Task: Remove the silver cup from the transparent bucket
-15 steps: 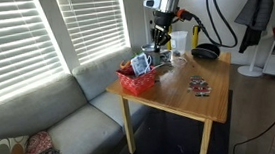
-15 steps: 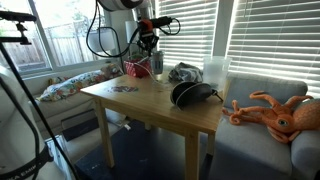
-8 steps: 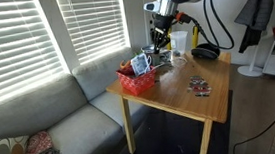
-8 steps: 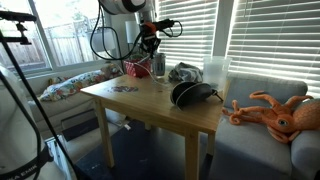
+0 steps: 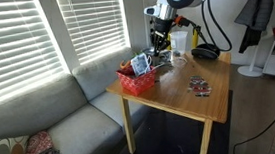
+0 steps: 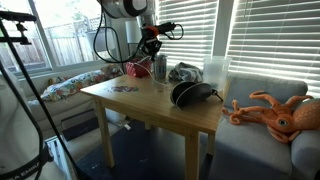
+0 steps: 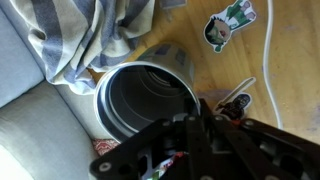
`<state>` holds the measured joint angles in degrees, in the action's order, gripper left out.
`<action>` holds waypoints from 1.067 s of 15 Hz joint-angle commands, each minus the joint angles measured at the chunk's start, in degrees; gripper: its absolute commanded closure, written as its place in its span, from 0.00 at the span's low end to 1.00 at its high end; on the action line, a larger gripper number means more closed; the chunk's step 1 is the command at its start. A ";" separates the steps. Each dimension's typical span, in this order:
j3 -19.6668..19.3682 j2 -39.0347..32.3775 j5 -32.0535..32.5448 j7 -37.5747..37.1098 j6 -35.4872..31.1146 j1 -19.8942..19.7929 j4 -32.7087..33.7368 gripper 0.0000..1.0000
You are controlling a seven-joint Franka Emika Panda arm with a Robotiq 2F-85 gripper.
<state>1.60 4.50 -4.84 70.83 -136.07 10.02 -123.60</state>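
Observation:
The silver cup (image 6: 158, 68) stands upright on the wooden table beside the red mesh basket (image 6: 136, 68); it also shows in an exterior view (image 5: 148, 57). In the wrist view it stands grey rim up and dark within. My gripper (image 7: 204, 113) hangs over the cup's right rim with its fingers drawn together on that rim. In both exterior views the gripper (image 5: 160, 40) (image 6: 151, 50) is right at the cup's top.
A striped cloth (image 7: 80, 35) lies against the cup. A white container (image 6: 213, 70), a black bowl (image 6: 190, 95) and stickers (image 5: 199, 86) are also on the table. A grey sofa (image 5: 70, 113) runs along the window side, with an orange toy octopus (image 6: 275, 112) on it.
The arm above the cup has shifted slightly. The cup has moved down slightly.

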 commanded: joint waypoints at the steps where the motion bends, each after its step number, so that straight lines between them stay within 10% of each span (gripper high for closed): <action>1: 0.89 0.59 -0.96 2.38 -0.55 -0.98 -0.22 0.63; 10: 0.45 10.45 -0.35 -5.05 9.93 -1.49 0.03 0.01; 16: -0.62 21.11 4.73 -21.53 28.20 -5.12 1.03 0.00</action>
<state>1.33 20.69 -2.81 56.04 -115.66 6.51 -122.41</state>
